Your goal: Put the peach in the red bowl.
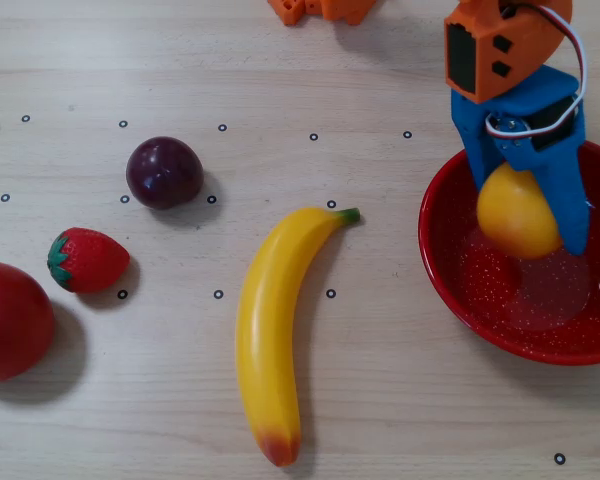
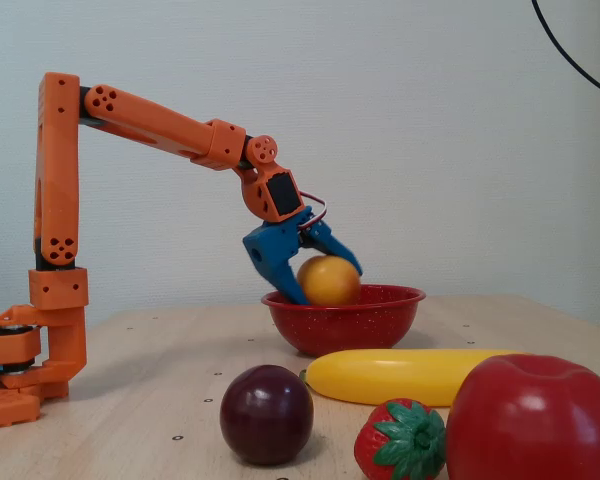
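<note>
The jaws are closed around the peach (image 1: 516, 212), one blue finger on each side, holding it in the air over the red bowl (image 1: 450, 275); the fixed view shows the fruit level with the bowl's rim rather than resting on the bottom. That height looks chosen so the peach clears the rim and has only a short drop once let go, which should keep it from bouncing out. The orange arm (image 2: 160, 125) reaches across from its base to bring the gripper (image 1: 530, 225) over the near side of the bowl. Elsewhere on the counter (image 1: 400, 400), well apart from the bowl, lie the banana (image 1: 275, 330), plum (image 1: 164, 172), strawberry (image 1: 88, 259) and red apple (image 1: 10, 320), all untouched.
</note>
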Motion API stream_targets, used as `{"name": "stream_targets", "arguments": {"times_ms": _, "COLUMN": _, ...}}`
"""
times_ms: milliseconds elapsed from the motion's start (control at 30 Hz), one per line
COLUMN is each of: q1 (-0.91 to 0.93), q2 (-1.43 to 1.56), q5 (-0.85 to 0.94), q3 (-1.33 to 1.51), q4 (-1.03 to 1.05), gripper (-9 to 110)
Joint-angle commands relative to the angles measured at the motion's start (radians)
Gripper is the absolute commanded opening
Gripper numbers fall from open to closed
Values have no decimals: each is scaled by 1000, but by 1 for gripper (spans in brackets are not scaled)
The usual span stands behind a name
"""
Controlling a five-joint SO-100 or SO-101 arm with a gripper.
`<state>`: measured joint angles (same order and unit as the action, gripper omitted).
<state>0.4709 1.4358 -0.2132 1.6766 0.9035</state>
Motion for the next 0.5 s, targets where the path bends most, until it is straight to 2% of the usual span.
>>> {"name": "stream_targets", "arguments": {"times_ms": 0, "q1": 21, "q2": 37, "q5": 0, "q3": -69, "q4": 37, "gripper": 48}}
{"name": "stream_targets", "arguments": {"times_ms": 233, "q1": 23, "q2": 28, "q5": 28, "q3": -127, "q4": 87, "gripper": 53}}
{"name": "stream_targets", "arguments": {"times_ms": 333, "q1": 18, "q2": 55, "q5": 55, "q3": -181, "q4": 95, "gripper": 49}}
{"name": "stream_targets", "arguments": {"times_ms": 467, "q1": 3, "q2": 124, "q5": 98, "q3": -215, "q4": 98, "gripper": 37}}
